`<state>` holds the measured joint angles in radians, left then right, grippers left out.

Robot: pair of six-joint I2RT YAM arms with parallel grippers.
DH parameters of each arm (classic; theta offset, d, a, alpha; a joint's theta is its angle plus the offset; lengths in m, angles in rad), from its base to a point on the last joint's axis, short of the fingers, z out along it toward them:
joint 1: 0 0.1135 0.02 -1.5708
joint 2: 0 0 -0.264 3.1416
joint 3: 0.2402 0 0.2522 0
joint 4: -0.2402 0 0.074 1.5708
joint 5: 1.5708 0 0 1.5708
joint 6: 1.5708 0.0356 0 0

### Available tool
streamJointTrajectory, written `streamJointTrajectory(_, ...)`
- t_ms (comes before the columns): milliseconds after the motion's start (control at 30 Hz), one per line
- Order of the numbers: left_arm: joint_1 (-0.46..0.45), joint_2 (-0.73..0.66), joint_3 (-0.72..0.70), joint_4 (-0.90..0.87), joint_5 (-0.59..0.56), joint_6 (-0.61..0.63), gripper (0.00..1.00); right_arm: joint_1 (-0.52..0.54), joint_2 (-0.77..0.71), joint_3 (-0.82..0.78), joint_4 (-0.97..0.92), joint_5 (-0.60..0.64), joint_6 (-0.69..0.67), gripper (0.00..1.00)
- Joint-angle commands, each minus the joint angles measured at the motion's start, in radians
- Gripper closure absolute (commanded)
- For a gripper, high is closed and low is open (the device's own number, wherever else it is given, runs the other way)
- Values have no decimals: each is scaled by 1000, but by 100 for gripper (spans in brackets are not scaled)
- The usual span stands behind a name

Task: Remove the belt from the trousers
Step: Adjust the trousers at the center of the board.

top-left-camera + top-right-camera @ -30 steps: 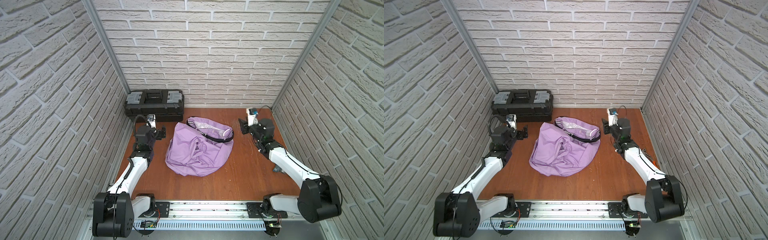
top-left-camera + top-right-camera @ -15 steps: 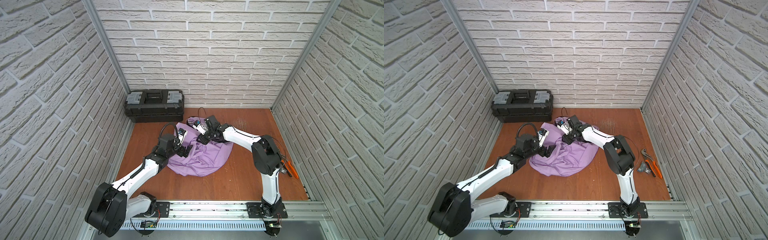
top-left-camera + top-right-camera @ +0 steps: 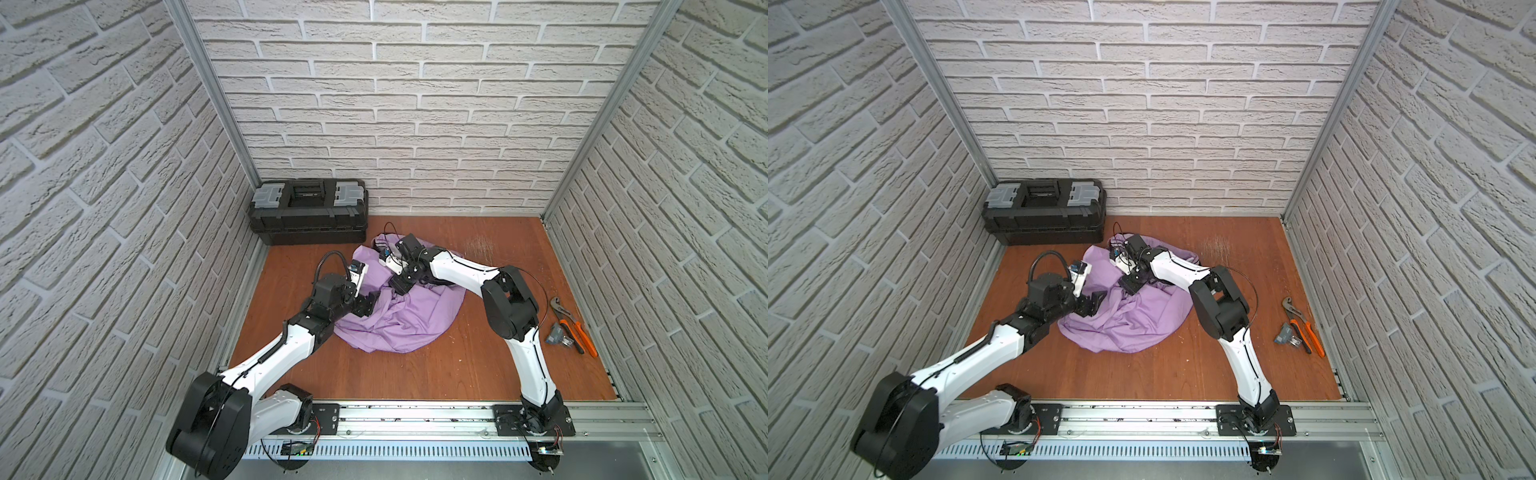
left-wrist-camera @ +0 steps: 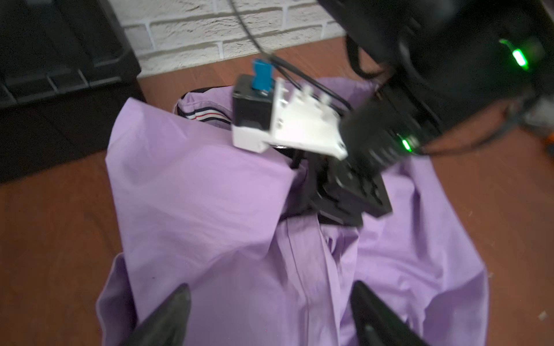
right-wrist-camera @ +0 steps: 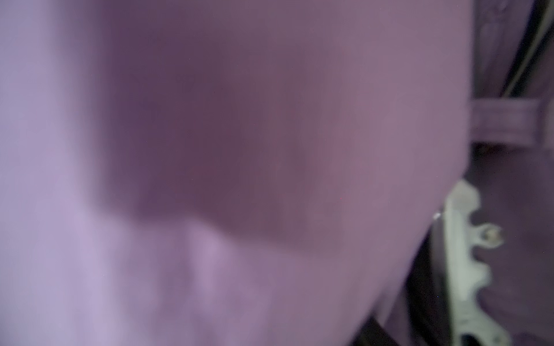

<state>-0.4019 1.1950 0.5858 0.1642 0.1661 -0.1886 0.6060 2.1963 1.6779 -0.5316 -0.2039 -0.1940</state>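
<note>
The brown worktop (image 3: 415,374) is walled in by brick-patterned panels. Near its middle the trousers (image 3: 407,328) lie in a crumpled lilac heap, the waistband end towards the far wall. The black toolbox (image 3: 307,216) stands closed in the far corner on the left arm's side, just beside that end of the heap.

Both arms reach in over the cloth. The left gripper (image 3: 370,305) is at the edge of the heap nearest its own arm. In the left wrist view its fingers (image 4: 171,314) stand apart, released, with lilac cloth spread below and between them and nothing pinched. The right gripper (image 3: 401,286) points down into the folds near the waistband. Cloth fills most of the right wrist view, and whether its fingers are clenched or released cannot be told.

The belt (image 4: 204,89) shows as a thin black edge along the far rim of the waistband, above a striped lining. In the right wrist view a dark strap runs up to a lilac loop (image 5: 506,125). In both top views the right arm hides most of it.

Pliers (image 3: 575,328) with orange handles lie by the wall on the right arm's side, well apart from the trousers, with a small grey part (image 3: 557,336) touching or just beside them.
</note>
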Motion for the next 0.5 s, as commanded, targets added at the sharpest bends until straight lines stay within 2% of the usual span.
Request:
streamJointTrajectory(0,22,151,86,113,55,-160,39,14,-194,-118,134,-74,9,36)
streamJointTrajectory(67,8,237,112,149,-5,-179,46,1,-288,-160,184,-103,29,35)
streamJointTrajectory(200,-2,371,146,145,-85,-197,48,-46,-390,-209,257,-132,33,34)
streamJointTrajectory(367,-7,391,99,106,-175,-186,44,-75,-287,-98,90,-28,-32,56)
streamJointTrajectory(467,-6,350,38,80,-241,-175,41,-75,-195,-43,23,4,-59,65)
